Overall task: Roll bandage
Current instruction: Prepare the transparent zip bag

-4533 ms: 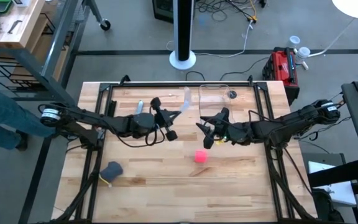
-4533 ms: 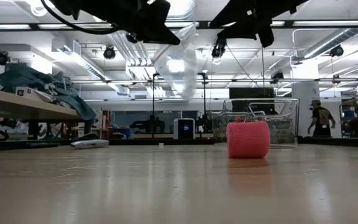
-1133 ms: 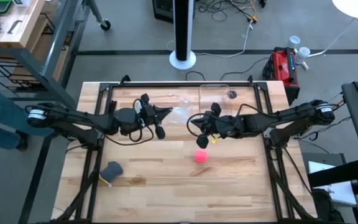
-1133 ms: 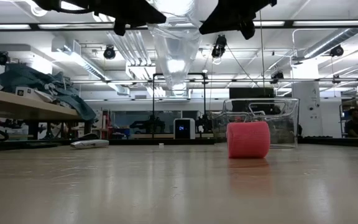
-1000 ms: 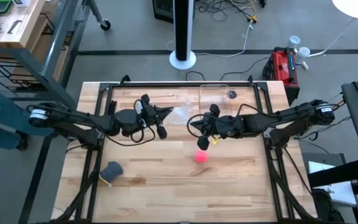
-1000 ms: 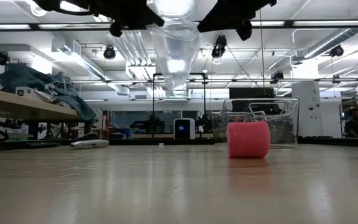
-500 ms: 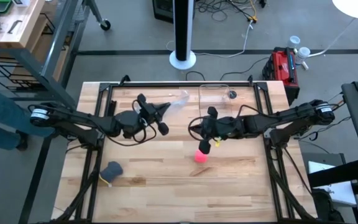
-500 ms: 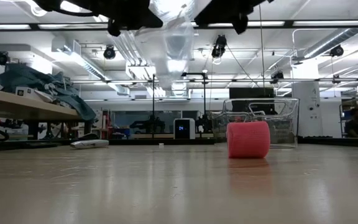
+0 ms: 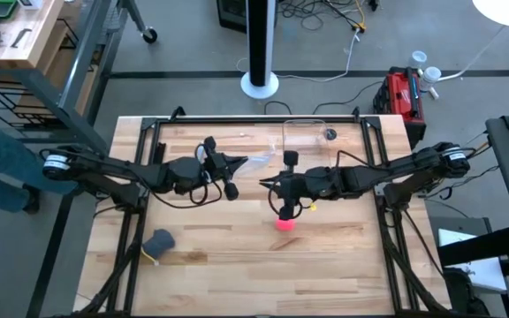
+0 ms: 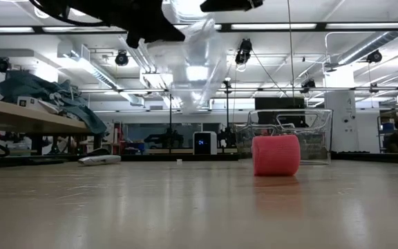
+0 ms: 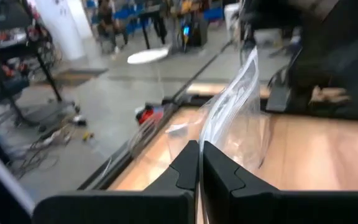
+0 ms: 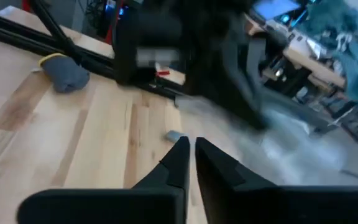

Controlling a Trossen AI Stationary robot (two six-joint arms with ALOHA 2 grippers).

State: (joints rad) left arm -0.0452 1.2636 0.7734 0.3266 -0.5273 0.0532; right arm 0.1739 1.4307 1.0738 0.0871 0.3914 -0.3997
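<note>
I take the bandage (image 9: 284, 222) as my landmark: a small pink roll that stands on the wooden table (image 9: 237, 265), already compact, and nothing touches it.

What has just changed is on the right side. A second ago my right gripper (image 9: 277, 189) was pinching the clear plastic bag (image 9: 253, 162) together with the left one; now it has let the bag go and has turned, so it hangs high above and behind the roll. In its wrist view the jaws stand only a narrow slit apart, with nothing between them.

My left gripper (image 9: 230, 164) has not moved much, well behind and to the left of the roll, its jaws pressed together on the edge of the bag, which now hangs from this gripper alone in the low view.

I judge that the rolling itself is finished, and the right arm comes to take hold of the bag again. The jaws must open wider first.
</note>
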